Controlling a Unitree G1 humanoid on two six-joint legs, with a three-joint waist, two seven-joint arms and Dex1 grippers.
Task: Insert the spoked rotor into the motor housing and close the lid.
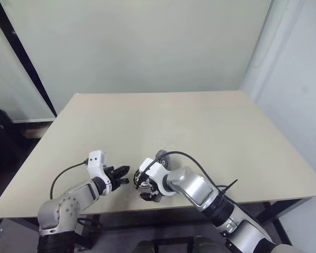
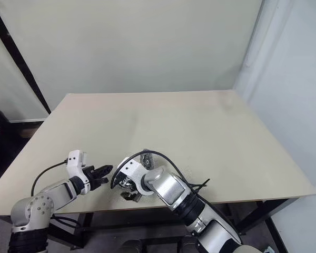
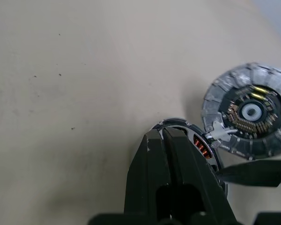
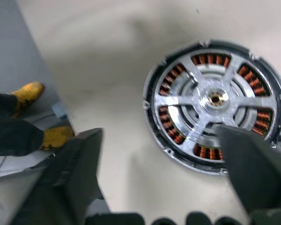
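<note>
On a beige table (image 1: 210, 137) ringed by pale walls, the right gripper (image 4: 164, 173) hangs with its 2 fingers spread wide, holding nothing, just over the motor housing (image 4: 215, 105), where the spoked rotor (image 4: 214, 99) sits among coppery windings. Beside it, the left gripper (image 3: 161, 140) is pressed shut and empty, the lid (image 3: 248, 112) lying to the right of its tips.
</note>
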